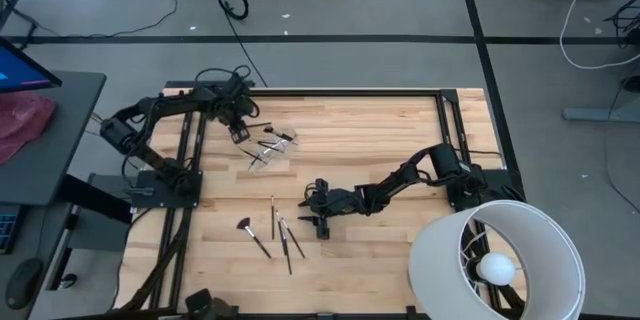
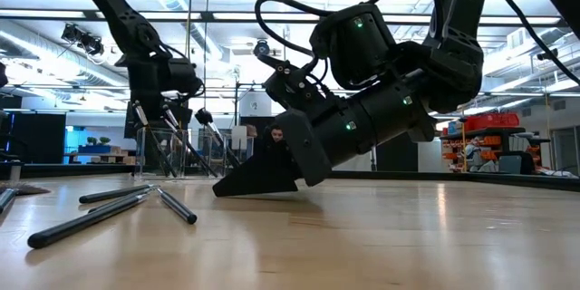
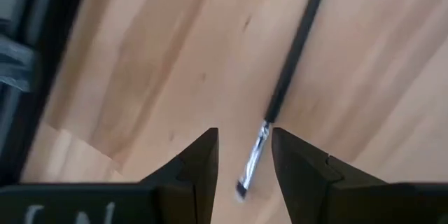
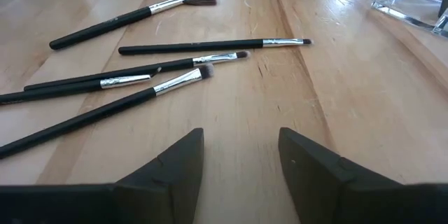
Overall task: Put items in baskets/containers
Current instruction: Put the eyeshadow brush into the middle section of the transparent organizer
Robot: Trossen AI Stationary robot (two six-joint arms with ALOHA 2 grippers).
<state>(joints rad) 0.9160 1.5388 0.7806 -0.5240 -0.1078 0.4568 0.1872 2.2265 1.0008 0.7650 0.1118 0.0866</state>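
While the left gripper (image 3: pixel 243 155), fingers spread, straddles a brush (image 3: pixel 290 56), next move: pinch, lift to clear container (image 4: pixel 413 0).

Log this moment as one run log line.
left hand: open over makeup brush | right hand: open, low, facing loose brushes | clear container: beyond
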